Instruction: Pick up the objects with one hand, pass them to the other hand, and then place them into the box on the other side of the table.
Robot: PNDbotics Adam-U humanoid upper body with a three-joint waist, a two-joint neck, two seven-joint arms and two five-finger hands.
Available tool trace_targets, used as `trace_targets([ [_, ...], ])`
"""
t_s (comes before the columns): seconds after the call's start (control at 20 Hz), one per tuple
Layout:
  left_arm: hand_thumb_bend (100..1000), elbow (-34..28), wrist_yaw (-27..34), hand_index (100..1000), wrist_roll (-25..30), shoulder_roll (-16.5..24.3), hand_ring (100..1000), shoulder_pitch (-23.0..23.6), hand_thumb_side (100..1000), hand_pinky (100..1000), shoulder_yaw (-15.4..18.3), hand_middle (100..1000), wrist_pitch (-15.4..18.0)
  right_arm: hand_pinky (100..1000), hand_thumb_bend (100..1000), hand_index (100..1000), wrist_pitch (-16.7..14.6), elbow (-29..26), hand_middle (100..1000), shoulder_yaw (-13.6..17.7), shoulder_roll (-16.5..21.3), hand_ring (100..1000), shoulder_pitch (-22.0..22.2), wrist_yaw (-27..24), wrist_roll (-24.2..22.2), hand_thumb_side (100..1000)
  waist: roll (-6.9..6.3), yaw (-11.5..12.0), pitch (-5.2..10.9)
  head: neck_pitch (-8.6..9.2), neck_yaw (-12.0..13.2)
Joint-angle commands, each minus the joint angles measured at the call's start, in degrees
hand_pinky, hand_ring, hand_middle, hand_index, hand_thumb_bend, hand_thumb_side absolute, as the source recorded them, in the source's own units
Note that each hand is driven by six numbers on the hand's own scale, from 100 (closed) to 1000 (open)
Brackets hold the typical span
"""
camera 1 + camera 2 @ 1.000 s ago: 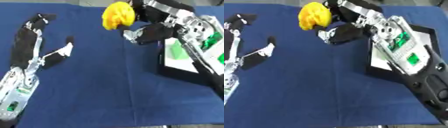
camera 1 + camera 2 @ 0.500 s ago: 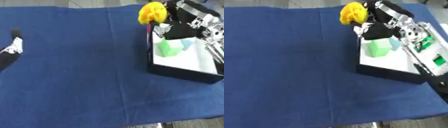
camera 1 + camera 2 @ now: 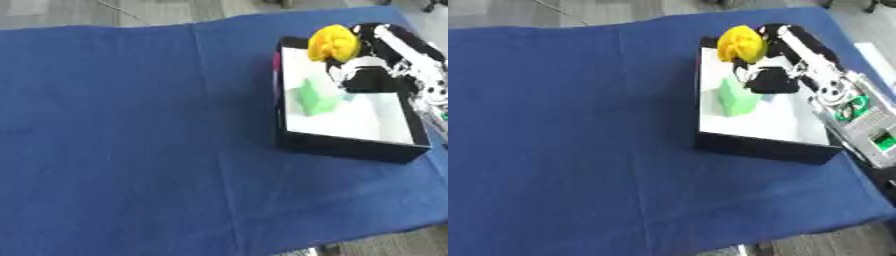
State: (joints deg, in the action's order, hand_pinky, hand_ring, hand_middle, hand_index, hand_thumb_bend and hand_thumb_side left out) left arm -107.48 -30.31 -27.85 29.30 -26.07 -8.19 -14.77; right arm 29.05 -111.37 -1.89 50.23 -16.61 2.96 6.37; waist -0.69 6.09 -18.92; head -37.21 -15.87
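- One hand is at work: the right hand (image 3: 773,75) reaches in from the right edge and hangs over the far end of the box (image 3: 756,148), its fingers curled round a yellow object (image 3: 740,43).
- The yellow object sits on the hand's left, far side, over the box's far-left corner, and looks to be above the white floor, not resting on it.
- It is lumpy and roundish, with no clear long axis, so its turn in the grasp should matter little for the drop.
- A green block (image 3: 313,96) already lies inside the box, near its left wall and just nearer the robot than the yellow object; whether the two touch cannot be told.
- The box stands on the blue cloth (image 3: 140,130), at the table's right side.
- The left hand shows in neither view, so the right is the only hand near the box.
- Judged from this, the pass is done and the placing is at hand: the coming move turns on the yellow object being over the box's inside, so opening the fingers should let it fall in beside the green block.
- Risk: it hangs close to the far rim and could catch there or roll off the block.
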Motion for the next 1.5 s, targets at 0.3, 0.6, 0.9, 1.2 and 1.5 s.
trace_targets([
  [0.3,205,-1.90,1.22,811,-2.10,1.61,670,0.36,441,835,1.91,691,-0.18,835,100,575,-2.17,4.72,513,2.30,2.64,834,1.78,8.02,1.46,100,-0.57,0.30,0.21,1.28,0.32],
  [0.6,197,-1.95,1.14,811,-2.52,1.53,672,0.46,438,835,2.18,692,-0.56,846,153,679,-4.11,7.23,610,2.85,2.32,883,2.55,12.95,-1.10,100,-0.62,0.38,-0.10,0.44,1.61],
  [0.9,192,-1.93,1.03,811,-2.89,1.52,673,0.51,435,835,2.23,693,-0.89,878,332,793,-4.05,10.08,737,3.31,2.72,962,2.89,19.20,-6.48,100,-0.48,0.41,-0.04,0.09,2.37],
  [1.2,188,-1.93,0.77,811,-3.12,1.41,673,0.63,433,834,2.27,693,-1.05,897,385,816,-4.86,13.07,762,4.03,2.83,989,3.03,24.56,-12.43,100,-0.31,0.39,0.08,0.04,2.41],
  [1.5,183,-1.71,0.50,811,-3.18,1.34,673,0.79,434,834,2.16,694,-1.22,933,372,904,-6.79,11.00,837,5.78,1.91,1000,3.31,24.33,-14.36,100,-0.25,0.27,0.08,0.08,2.68],
])
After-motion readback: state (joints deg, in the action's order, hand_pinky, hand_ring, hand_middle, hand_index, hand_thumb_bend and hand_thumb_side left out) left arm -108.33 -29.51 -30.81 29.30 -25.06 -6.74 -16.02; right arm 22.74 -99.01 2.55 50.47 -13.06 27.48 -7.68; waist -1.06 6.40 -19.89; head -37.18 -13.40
